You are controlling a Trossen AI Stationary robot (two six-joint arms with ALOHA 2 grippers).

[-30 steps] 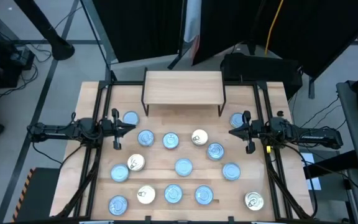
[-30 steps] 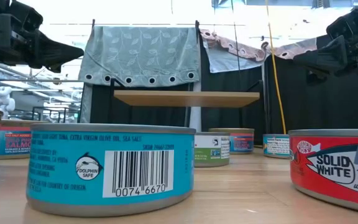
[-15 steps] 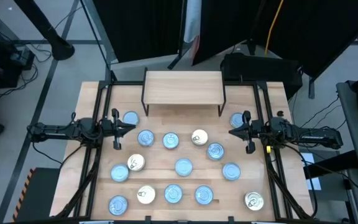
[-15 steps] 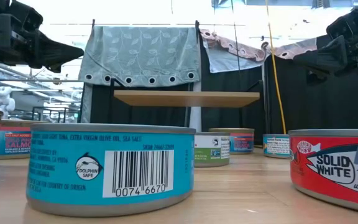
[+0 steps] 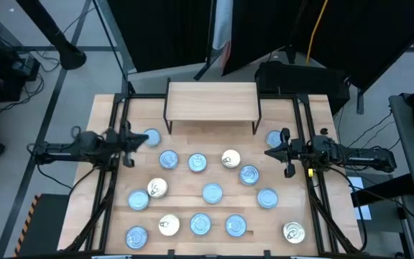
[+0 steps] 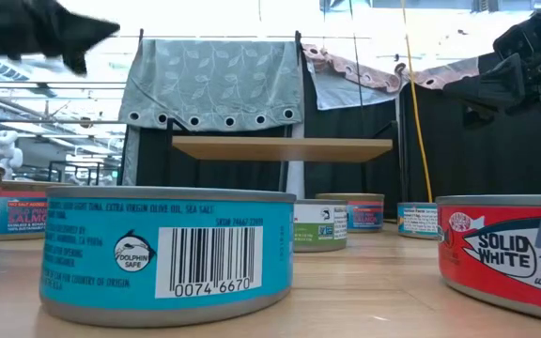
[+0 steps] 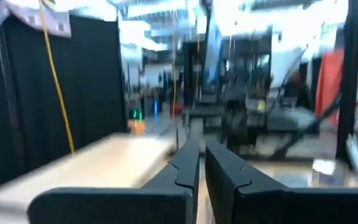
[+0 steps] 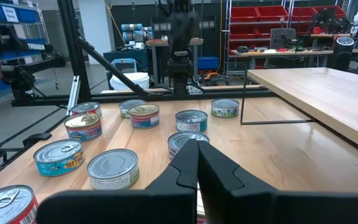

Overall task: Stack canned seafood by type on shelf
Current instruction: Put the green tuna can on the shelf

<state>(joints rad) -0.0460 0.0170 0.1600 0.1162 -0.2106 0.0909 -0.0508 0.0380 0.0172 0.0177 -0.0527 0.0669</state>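
Your large light wooden worktable looks as it did a second ago: the small low shelf with the pale wooden top and thin black legs stands at the far middle, bare on top, and the flat round metal seafood tins, most blue-lidded and a few cream or gold, lie spread singly across the near and middle table. No tin has shifted and none is stacked, so by your task nothing is sorted yet.

What has changed is on the left. The dark left arm has started to move: the left gripper, which sat level at the left edge a second ago, has pulled slightly left and swung toward the far side, beside the blue-lidded tin at the far left. Its wrist view is smeared with motion and looks out across the shelf top. Its fingers are nearly together with a thin gap, holding nothing.

The right gripper has not moved at the right edge, near the blue tin at the far right, fingers closed and empty.

Read this as the first reach beginning, with no tin chosen yet.
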